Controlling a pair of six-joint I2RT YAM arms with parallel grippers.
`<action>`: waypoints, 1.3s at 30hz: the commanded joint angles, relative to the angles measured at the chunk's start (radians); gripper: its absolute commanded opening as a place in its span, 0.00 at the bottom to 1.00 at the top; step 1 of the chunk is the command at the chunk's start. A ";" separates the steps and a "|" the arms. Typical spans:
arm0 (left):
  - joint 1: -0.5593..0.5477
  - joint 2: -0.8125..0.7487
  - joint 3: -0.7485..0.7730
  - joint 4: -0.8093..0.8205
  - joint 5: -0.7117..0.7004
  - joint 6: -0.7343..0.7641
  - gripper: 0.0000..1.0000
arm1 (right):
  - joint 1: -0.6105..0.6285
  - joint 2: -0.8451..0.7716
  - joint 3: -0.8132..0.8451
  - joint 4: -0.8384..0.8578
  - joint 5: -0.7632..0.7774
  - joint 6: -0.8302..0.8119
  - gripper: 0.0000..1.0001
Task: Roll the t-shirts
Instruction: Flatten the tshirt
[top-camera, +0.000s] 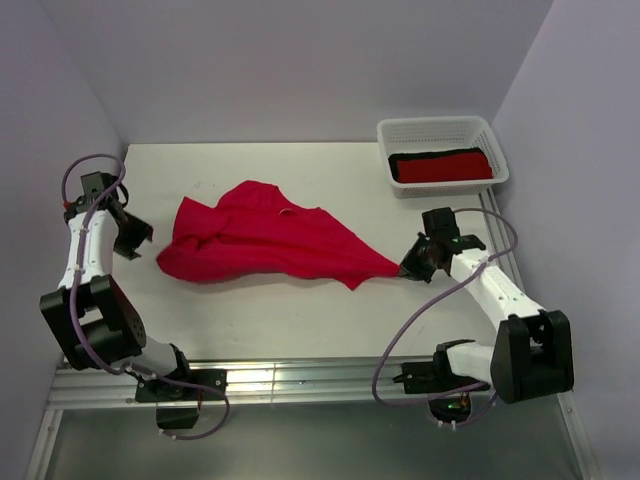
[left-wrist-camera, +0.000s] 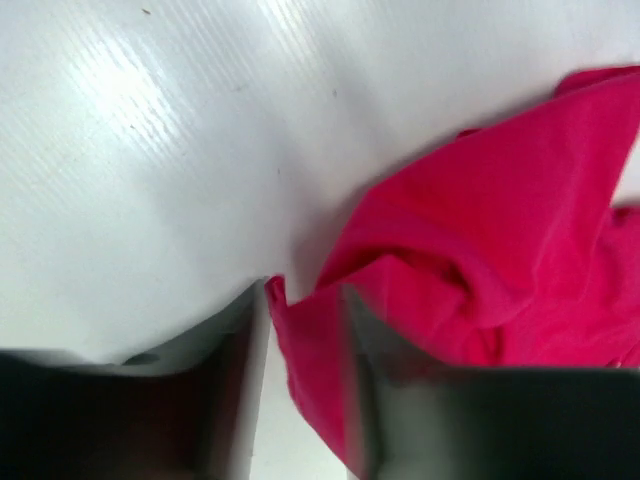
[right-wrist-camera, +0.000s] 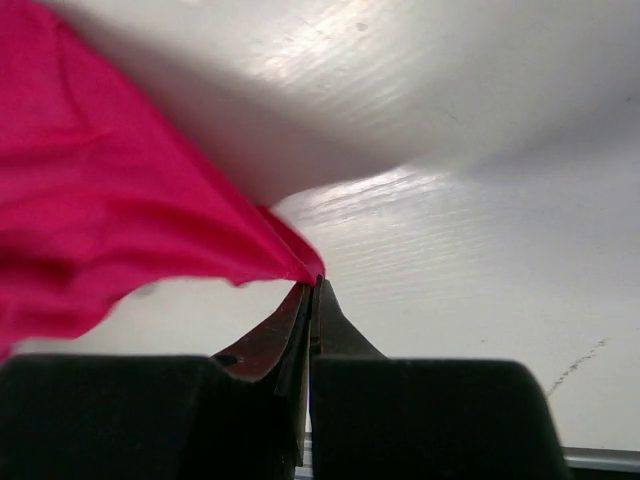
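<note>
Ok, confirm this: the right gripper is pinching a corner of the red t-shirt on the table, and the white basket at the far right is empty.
Wrong on the basket. The right gripper does pinch a corner of the red t-shirt on the table, but the white basket is not empty: the top external view shows red fabric on a black cloth inside it.

The t-shirt (top-camera: 270, 240) before me is plain bright red, unprinted, on a glossy white table (top-camera: 300, 320). At two o'clock, a white lattice basket (top-camera: 440, 130) holds a second t-shirt (top-camera: 445, 168), also red, upon black cloth (top-camera: 440, 153). My arms (top-camera: 490, 285) are white and black, cables (top-camera: 410, 320) purple, walls (top-camera: 300, 60) pale lilac.
</note>
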 joint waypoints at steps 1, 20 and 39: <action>-0.010 -0.121 0.000 -0.051 0.083 -0.016 0.62 | -0.007 -0.088 0.063 -0.044 -0.005 -0.004 0.00; -0.025 -0.410 -0.421 0.105 0.378 0.066 0.78 | -0.192 -0.008 0.169 -0.035 0.133 0.013 0.00; -0.379 -0.165 -0.410 0.194 0.303 -0.007 0.52 | -0.426 0.084 0.173 0.011 0.159 0.026 0.00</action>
